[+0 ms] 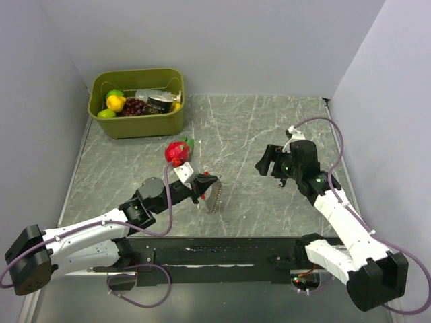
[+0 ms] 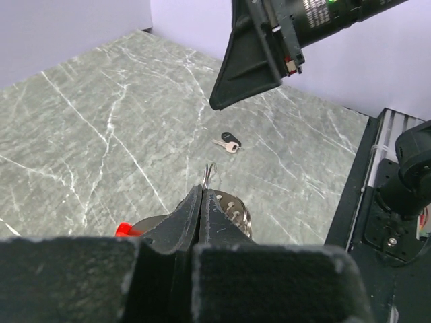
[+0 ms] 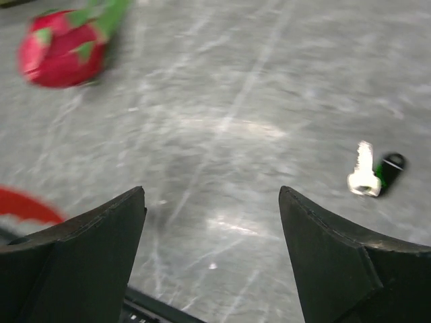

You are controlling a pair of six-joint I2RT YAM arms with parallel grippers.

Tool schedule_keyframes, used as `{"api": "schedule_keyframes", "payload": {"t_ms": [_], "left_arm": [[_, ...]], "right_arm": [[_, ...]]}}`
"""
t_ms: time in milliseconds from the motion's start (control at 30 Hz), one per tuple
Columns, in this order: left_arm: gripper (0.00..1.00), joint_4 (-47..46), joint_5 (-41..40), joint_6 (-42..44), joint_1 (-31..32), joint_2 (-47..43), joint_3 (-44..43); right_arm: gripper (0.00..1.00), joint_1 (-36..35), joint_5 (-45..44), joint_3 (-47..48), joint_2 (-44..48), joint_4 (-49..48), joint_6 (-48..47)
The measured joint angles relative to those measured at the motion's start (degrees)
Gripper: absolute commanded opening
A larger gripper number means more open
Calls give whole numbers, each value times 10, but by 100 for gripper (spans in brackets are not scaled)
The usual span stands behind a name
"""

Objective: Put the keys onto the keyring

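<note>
My left gripper (image 1: 207, 184) is shut on the keyring (image 1: 215, 199) and holds it above the table; its silvery metal band hangs below the fingers. In the left wrist view the closed gripper (image 2: 203, 193) pinches a thin wire loop (image 2: 210, 172), with the metal band to the right and the red fob (image 2: 126, 229) to the left. A small silver key with a black head (image 2: 229, 142) lies on the marble beyond it. My right gripper (image 1: 268, 161) is open and empty, hovering above the table (image 3: 210, 195); the key (image 3: 369, 172) lies to its right.
A red dragon fruit toy with green leaves (image 1: 178, 151) lies near the left gripper and shows in the right wrist view (image 3: 60, 47). An olive bin (image 1: 138, 124) with toy fruit stands at the back left. Grey walls close in the table on three sides.
</note>
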State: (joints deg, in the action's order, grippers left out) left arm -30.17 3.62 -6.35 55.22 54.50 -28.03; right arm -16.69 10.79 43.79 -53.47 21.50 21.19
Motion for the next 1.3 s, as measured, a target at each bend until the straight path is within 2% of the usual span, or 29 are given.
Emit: {"api": "schedule_keyframes", "payload": {"t_ms": [100,267,367,500,600,667,767,1000,1300], "left_arm": [[1,-7,0,3,-5,0,4],[1,-20,5,3,-16,0,7],[1,-26,11,2,-22,0,7],[1,-36,13,-3,-24,0,8],[1,-39,16,-6,-26,0,8],[1,-41,18,-6,-27,1,8],[1,-46,22,-8,-28,6,8],[1,-47,33,-9,-30,29,8],[1,-61,43,-18,-32,53,8]], "right_arm": [[74,9,-52,11,-34,33,4],[72,30,-92,13,-120,74,8],[71,36,-105,13,-155,91,6],[63,43,-113,14,-174,101,2],[62,51,-112,22,-186,104,-3],[54,53,-112,33,-198,105,-7],[50,54,-110,54,-231,106,-15],[49,54,-108,66,-289,113,-26],[46,54,-145,68,-314,125,-38]]}}
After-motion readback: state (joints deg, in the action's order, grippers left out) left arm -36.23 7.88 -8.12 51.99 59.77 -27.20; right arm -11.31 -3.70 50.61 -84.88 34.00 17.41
